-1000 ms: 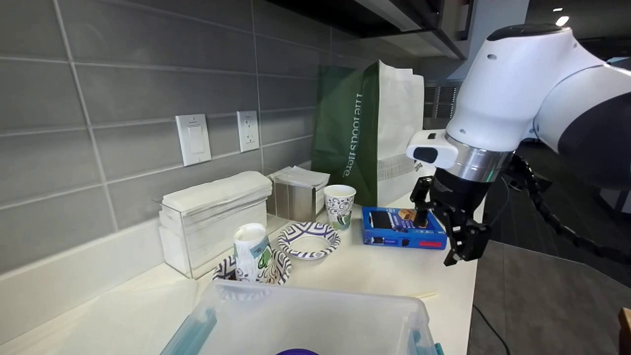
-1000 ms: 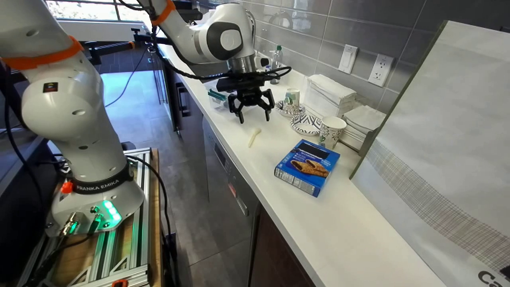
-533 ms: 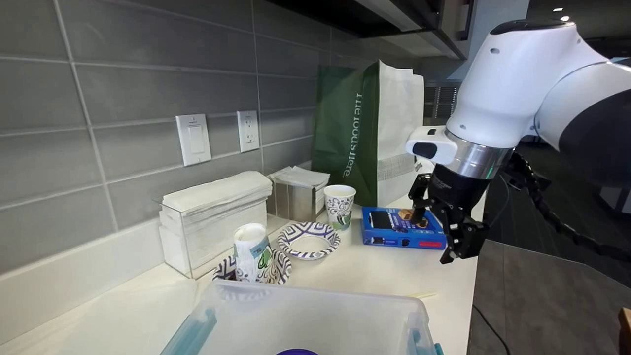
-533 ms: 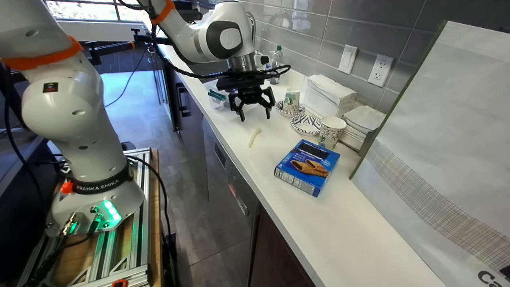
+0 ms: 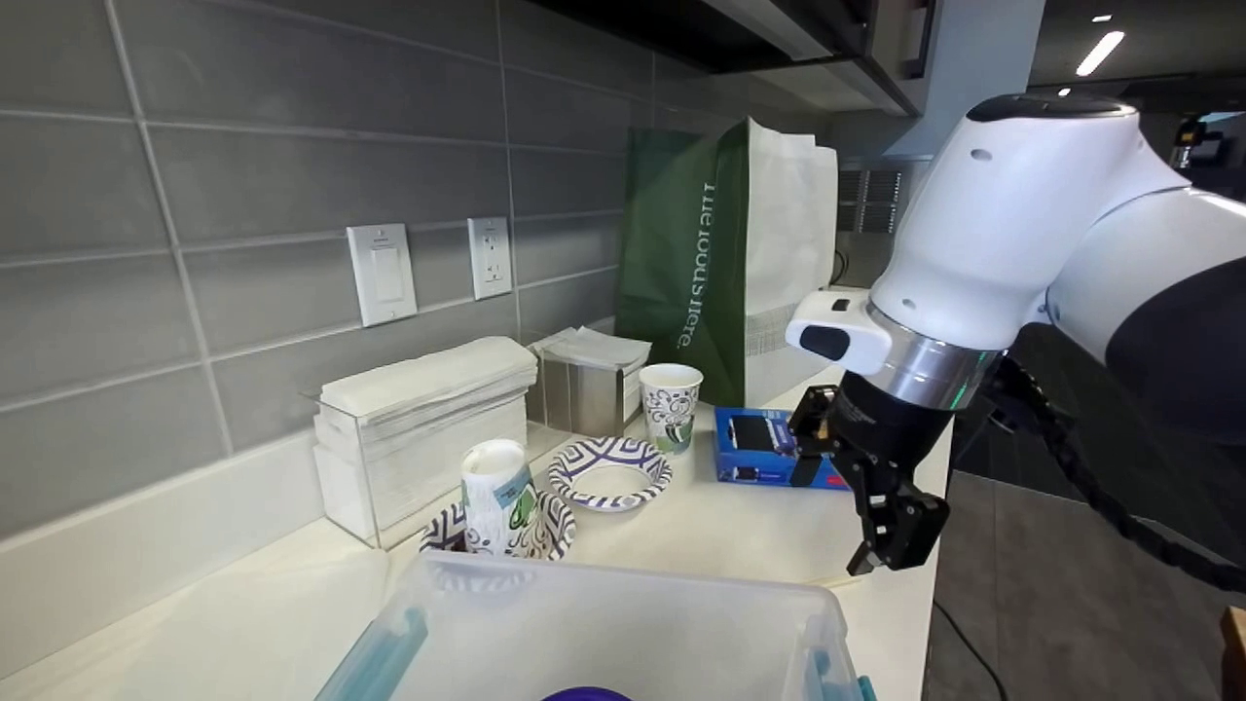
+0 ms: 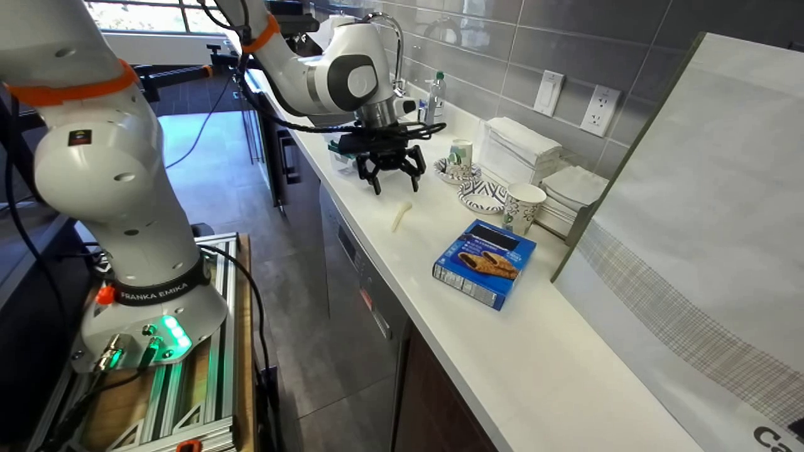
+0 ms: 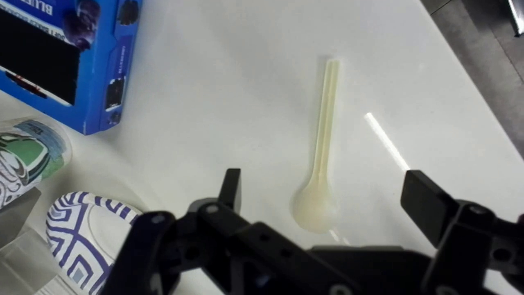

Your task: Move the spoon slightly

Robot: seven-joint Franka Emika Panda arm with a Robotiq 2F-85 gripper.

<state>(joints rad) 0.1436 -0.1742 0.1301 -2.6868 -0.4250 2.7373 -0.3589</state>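
In the wrist view, 1 spoon (image 7: pixel 323 141) lies on the counter (image 7: pixel 229 82), handle toward 12 o'clock, scoop toward 6. The gripper (image 7: pixel 327 196) has its 2 fingers (image 7: pixel 231 186) spread wide, the scoop showing between them with room on both sides. 1 blue box (image 7: pixel 94 69) sits at 10 o'clock from the spoon, bare counter between; the counter's edge slants past from 1 to 3.

In an exterior view, the gripper shows at 12 o'clock from the spoon, 2 paper cups (image 6: pixel 522 210), 2 paper bowls (image 6: pixel 483 187) and 2 napkin stacks (image 6: pixel 518 147) between 1 and 3, the box at 4, the front edge at 8.

In an exterior view, 1 plastic bin (image 5: pixel 623 586) spreads toward 8 o'clock; a sliver of spoon shows just beside its rim, the edge at 3.
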